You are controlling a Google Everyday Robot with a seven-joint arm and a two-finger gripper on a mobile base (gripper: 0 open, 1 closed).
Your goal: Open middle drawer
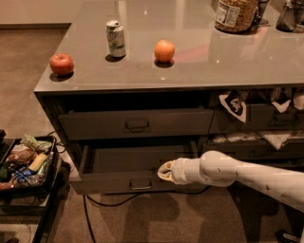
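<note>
The middle drawer is pulled partway out of the dark-grey cabinet, and its lighter-grey inside shows. A small loop handle sits at the centre of its front. My gripper is at the top edge of the drawer front, just right of and above the handle. The white arm reaches in from the right. The drawer above is closed.
A red apple, a drink can and an orange stand on the countertop, with a jar at the back. A black cart full of snacks stands on the left. A cable lies on the floor.
</note>
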